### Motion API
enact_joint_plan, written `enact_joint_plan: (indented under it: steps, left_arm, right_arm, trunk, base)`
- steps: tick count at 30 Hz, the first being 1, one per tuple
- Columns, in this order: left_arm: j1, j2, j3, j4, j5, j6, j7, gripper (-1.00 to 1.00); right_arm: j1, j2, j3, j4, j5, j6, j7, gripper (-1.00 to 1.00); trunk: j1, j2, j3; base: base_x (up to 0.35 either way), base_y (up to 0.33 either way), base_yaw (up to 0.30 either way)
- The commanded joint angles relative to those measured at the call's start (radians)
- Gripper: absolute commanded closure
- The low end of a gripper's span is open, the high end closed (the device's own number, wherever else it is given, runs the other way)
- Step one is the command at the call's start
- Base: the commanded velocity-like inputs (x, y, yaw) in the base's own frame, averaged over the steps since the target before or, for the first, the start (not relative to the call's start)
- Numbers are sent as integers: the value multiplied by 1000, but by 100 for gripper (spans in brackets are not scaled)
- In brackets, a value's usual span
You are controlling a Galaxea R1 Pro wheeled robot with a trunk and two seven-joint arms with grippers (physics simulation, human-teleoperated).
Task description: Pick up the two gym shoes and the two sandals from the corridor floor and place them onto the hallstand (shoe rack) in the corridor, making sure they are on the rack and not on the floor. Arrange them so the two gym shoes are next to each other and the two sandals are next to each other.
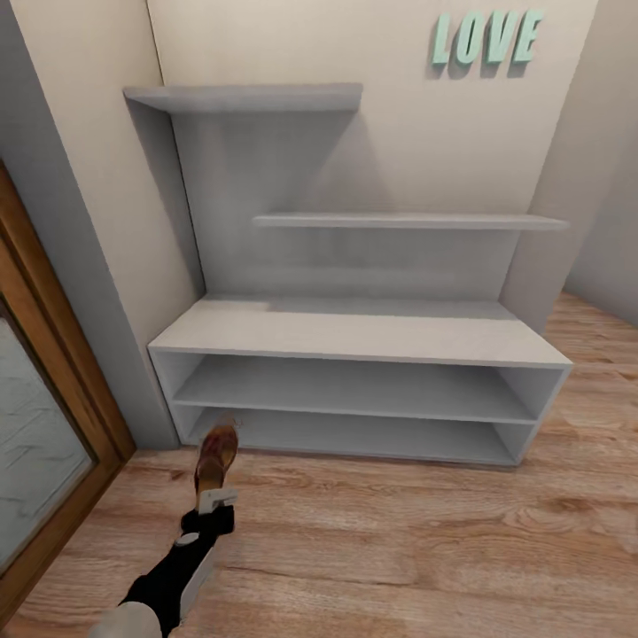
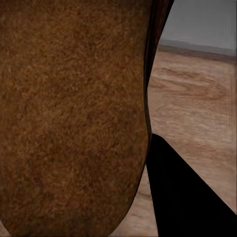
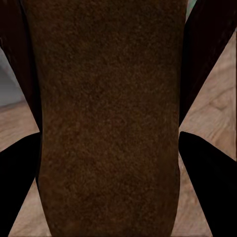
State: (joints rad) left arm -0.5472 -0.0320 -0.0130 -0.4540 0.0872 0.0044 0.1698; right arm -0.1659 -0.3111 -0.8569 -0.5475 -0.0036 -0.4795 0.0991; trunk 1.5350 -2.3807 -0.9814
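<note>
- Left gripper (image 1: 215, 496) at the end of a black forearm, low in front of the pale grey-white bench-like hallstand (image 1: 354, 332), clamped on a flat dark brown leather-look sandal (image 1: 215, 454); the sandal's toe points at the hallstand's lower-left corner and sits above the floor just short of it.
- Hallstand: flat top, two open shelf rows, tall back panel with two floating shelves; stands against a cream wall.
- Light brown wood-grain plank floor (image 1: 399, 540) runs along the hallstand's front and to its right.
- Wood-framed glass door (image 1: 35, 443) stands left of the hallstand.
- Teal "LOVE" letters (image 1: 486, 39) hang on the wall above the hallstand's right side.
- Left wrist view: brown sandal sole (image 2: 69, 118) close up, one black finger (image 2: 187, 197) beside it, floor behind.
- Right wrist view: right gripper (image 3: 108, 187) closed on a second dark brown sandal (image 3: 108, 113), a black finger (image 3: 207, 182) on each side of it, touching.
</note>
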Motion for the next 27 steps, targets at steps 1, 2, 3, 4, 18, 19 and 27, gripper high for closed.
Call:
enact_joint_plan:
  steps: [1,2,3,4,18,19,27]
  left_arm:
    - [-26,-1,-13,1,0,33,5,100]
    - [-38,-2,-18,1,-2,50,6,100]
    - [-62,-4,-25,2,-5,82,8,100]
    - [-73,-5,-27,2,-6,97,8,100]
    - [-207,-7,-47,22,-13,231,-3,100]
    - [-209,-7,-57,23,-15,233,-4,100]
    - [-214,-15,-125,11,-9,240,-4,100]
  right_arm:
    - [-1,-17,-26,-6,-6,28,11,100]
    - [-1,-26,-36,-9,-10,42,11,100]
    - [-1,-41,-55,-14,-15,68,11,100]
    - [-1,-48,-64,-15,-17,79,11,100]
    - [-1,-79,-178,-129,-21,131,11,100]
    - [-1,-78,-192,-134,-21,132,10,100]
    - [-1,-68,-222,-132,-13,131,11,100]
  trunk:
    - [0,0,-1]
    - [0,0,-1]
    - [0,0,-1]
    - [0,0,-1]
    - [0,0,-1]
    - [0,0,-1]
    - [19,-35,-22]
  base:
    - [0,0,0]
    - [0,0,0]
    - [0,0,0]
    - [0,0,0]
    - [0,0,0]
    - [0,0,0]
    - [0,0,0]
